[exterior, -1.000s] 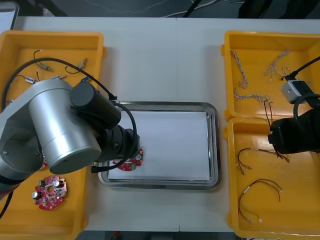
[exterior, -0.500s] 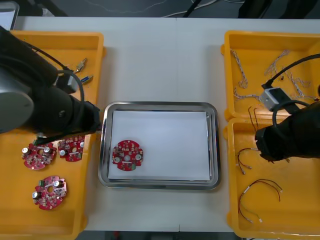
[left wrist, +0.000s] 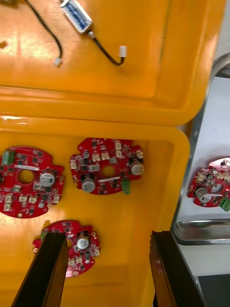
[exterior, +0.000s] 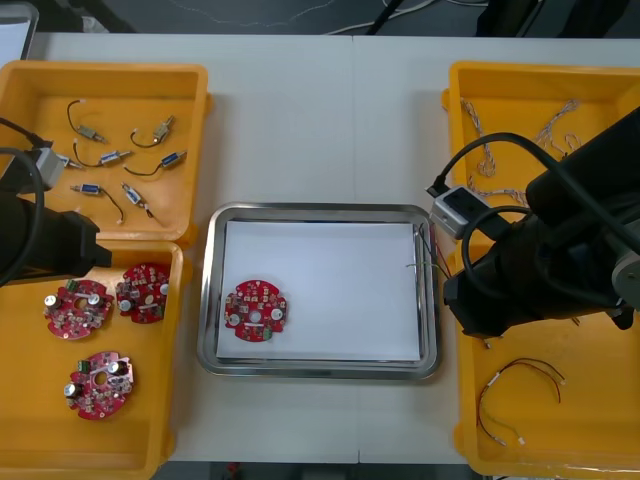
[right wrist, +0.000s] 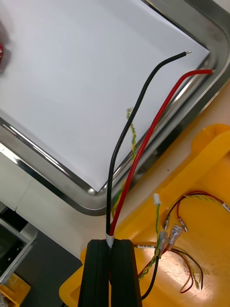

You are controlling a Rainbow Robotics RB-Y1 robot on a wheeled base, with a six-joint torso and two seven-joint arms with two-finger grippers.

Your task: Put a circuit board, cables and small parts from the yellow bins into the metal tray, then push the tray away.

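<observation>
Now, R gripper [right wrist: 111,242] clenched on black/red cable [right wrist: 111,225], over tray [exterior: 320,209] rim, L gripper [left wrist: 108,237] released

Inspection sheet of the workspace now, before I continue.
Surface: light table; metal tray at its middle, white inside.
Job's things: one circuit board in the tray; three boards in near left bin; small metal parts in far left bin.
Clutter: nothing seen.
Grippers: right gripper shut on black and red cable, ends over the tray's right side; left gripper open above near left bin.
Cables: twisted cables in far right bin; loose cables in near right bin.
Surroundings: dark cords beyond the far edge.
</observation>
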